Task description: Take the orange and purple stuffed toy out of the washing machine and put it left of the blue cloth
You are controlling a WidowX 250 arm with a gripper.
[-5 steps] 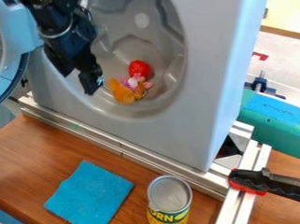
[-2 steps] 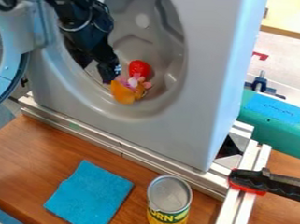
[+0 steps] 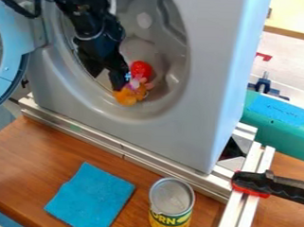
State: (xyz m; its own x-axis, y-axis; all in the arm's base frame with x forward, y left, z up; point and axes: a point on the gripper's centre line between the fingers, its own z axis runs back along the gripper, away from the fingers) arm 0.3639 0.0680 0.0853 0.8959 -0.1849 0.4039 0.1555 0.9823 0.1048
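Can (image 3: 171, 201) beside blue cloth (image 3: 90, 198).

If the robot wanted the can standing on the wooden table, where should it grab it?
Probably around the can's side wall, just below the rim, with the hand coming from above. The can stands upright and looks round, so it should be graspable across its width. I'd close in from the blue cloth's side and the one opposite, as a metal rail runs close behind.

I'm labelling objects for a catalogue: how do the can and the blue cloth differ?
The can stands upright, while the cloth lies flat. The can is a rigid cylinder; the cloth is thin and roughly rectangular. The can has a silvery top and a yellow-and-green label, whereas the cloth is plain blue. Both rest on the wooden table.
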